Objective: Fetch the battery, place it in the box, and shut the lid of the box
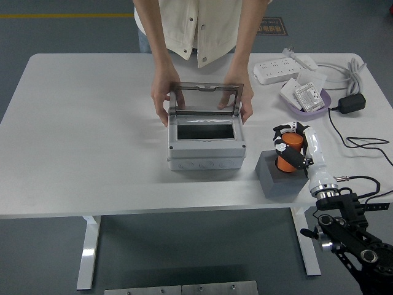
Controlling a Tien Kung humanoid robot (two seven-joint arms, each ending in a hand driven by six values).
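White table (92,135): right hand (293,149) clasps orange battery (288,153) above grey block (277,178), right of box (206,144).

head view: single camera, high on my side | faces forward and down | whole desk (92,135) in frame

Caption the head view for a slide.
Right hand grips the orange battery above its grey block while a person's hands hold the box lid open.
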